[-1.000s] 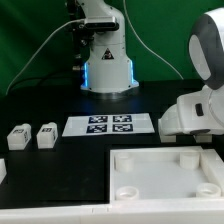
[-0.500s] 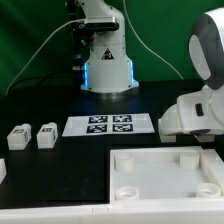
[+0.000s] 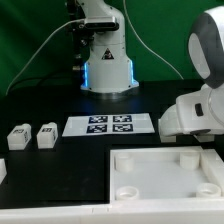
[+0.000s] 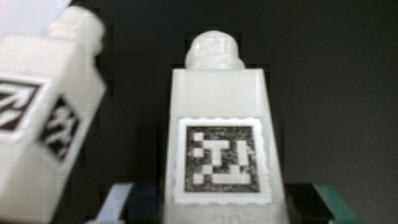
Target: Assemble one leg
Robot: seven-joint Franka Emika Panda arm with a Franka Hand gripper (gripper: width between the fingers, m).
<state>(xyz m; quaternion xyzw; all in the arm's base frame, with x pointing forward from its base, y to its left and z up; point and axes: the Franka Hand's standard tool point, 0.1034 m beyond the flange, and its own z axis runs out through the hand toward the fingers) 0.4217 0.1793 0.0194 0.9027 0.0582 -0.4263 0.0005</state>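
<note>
In the wrist view a white leg [image 4: 221, 130] with a black-and-white tag lies on the black table, its narrow tip pointing away from the camera. My gripper [image 4: 222, 208] is closed on the leg. The jaws stand on either side of the leg's near end. A second leg [image 4: 45, 110] lies close beside it. In the exterior view two more legs [image 3: 18, 137] [image 3: 46, 136] stand at the left. The arm's white housing [image 3: 190, 110] at the right hides the gripper there.
The large white panel [image 3: 165, 175] with corner holes lies at the front right. The marker board [image 3: 110, 125] lies mid-table before the robot base [image 3: 105, 65]. A white part [image 3: 2, 170] shows at the exterior view's left edge. A green backdrop stands behind.
</note>
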